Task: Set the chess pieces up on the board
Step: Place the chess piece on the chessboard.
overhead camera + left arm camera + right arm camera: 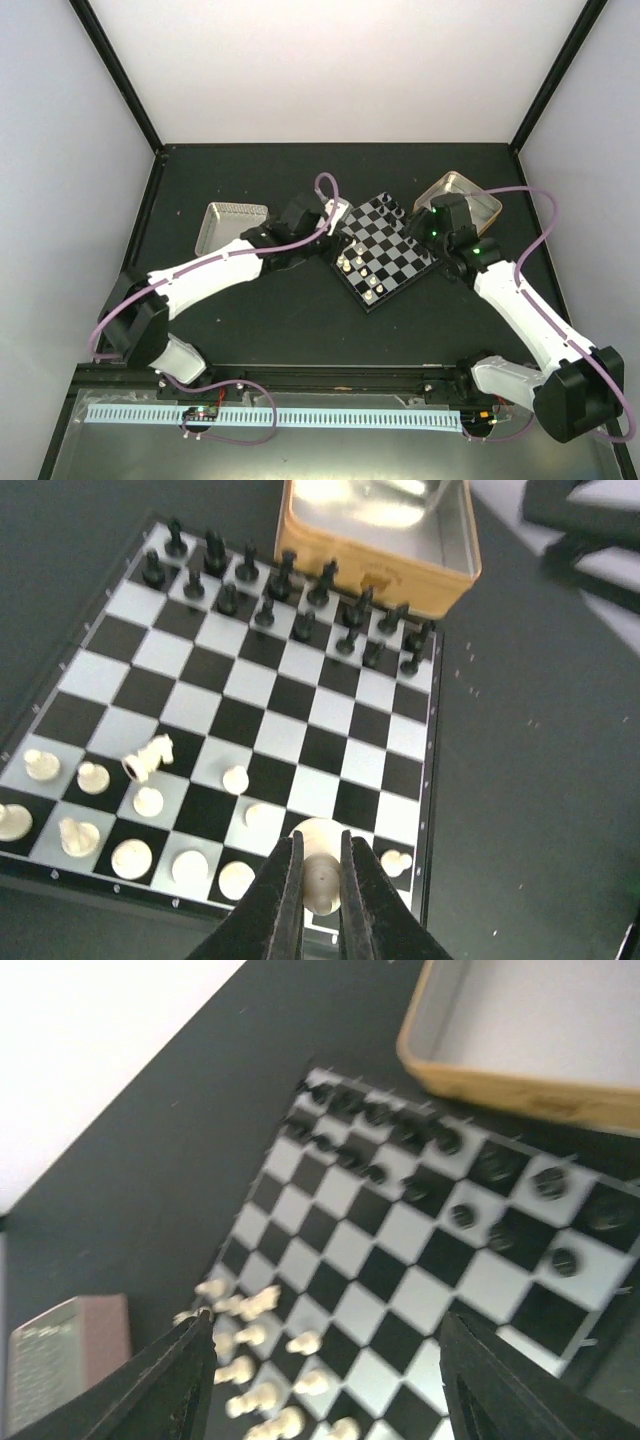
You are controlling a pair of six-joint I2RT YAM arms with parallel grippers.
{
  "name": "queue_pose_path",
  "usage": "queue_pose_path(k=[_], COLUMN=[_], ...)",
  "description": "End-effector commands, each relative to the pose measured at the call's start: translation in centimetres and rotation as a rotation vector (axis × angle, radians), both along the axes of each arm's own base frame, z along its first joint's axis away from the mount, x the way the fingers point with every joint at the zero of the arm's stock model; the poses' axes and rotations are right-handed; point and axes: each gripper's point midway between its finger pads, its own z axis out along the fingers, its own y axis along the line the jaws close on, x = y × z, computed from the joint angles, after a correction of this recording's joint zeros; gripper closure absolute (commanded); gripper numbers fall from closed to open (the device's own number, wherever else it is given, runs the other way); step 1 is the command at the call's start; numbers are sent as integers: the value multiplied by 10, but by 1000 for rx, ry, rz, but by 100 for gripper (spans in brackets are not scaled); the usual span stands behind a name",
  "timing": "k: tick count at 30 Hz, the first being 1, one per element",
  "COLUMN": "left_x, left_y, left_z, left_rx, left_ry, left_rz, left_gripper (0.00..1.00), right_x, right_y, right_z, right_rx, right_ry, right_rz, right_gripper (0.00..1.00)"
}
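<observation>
The checkerboard [385, 250] lies turned like a diamond at mid table. Black pieces [285, 590] fill its far two rows in the left wrist view; cream-white pieces [150, 800] stand on the near rows, and a white knight [148, 757] lies tipped over. My left gripper [320, 875] is shut on a cream-white piece [322, 880] just above the board's near right corner. My right gripper [325, 1380] is wide open and empty, hovering above the board [400, 1250] on the black pieces' [440, 1175] side.
A silver tin [231, 224] lies left of the board behind my left arm. A gold-walled tin [470, 198] stands right behind the board's far side; it shows empty in the left wrist view [375, 535]. Black frame posts edge the table.
</observation>
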Motion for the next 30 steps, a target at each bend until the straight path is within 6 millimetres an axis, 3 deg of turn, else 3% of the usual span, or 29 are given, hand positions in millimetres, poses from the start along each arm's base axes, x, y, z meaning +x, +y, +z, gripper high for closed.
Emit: queue_pose_path(k=[1, 16, 30], left_x=[-11, -33, -17], left_y=[-4, -35, -44], left_z=[-25, -90, -121], left_rx=[152, 370, 434], left_ry=[54, 99, 78], left_rz=[-22, -84, -74], left_gripper=[98, 98, 98], right_x=[-7, -10, -9], right_y=[-52, -56, -50], right_z=[8, -12, -22], right_rx=[-242, -273, -262], right_ry=[-20, 25, 51], right_rz=[-134, -130, -105], right_gripper=[38, 38, 38])
